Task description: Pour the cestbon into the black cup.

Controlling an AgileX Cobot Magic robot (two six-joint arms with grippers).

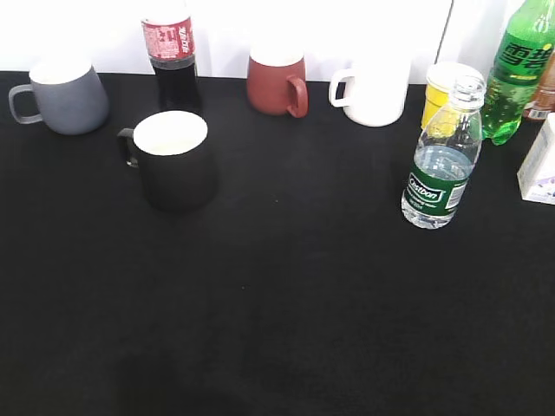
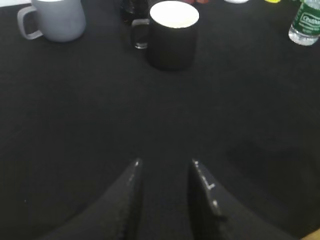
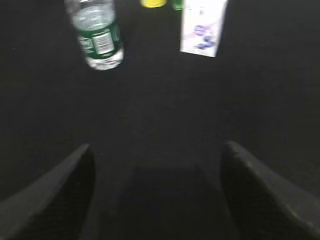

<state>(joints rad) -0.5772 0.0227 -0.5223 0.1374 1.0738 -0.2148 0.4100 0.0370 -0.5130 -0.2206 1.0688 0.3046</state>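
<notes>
Bright, blown-out white backdrop — dark matte table (image 1: 286, 295), soft blurry wrist views.

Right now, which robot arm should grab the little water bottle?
Probably the right. The cestbon stands on the right side, ahead of the right gripper, whose jaws are wide open. The left gripper faces the black cup.

Cestbon (image 3: 97, 35) top beyond frame edge

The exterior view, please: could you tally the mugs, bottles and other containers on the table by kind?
Mugs: 4 (grey mug, black cup, dark red mug, white mug)
Bottles: 4 (cola bottle, cestbon, green soda bottle, brown bottle)
Yellow cup: 1
Carton: 1
Total: 10
</notes>
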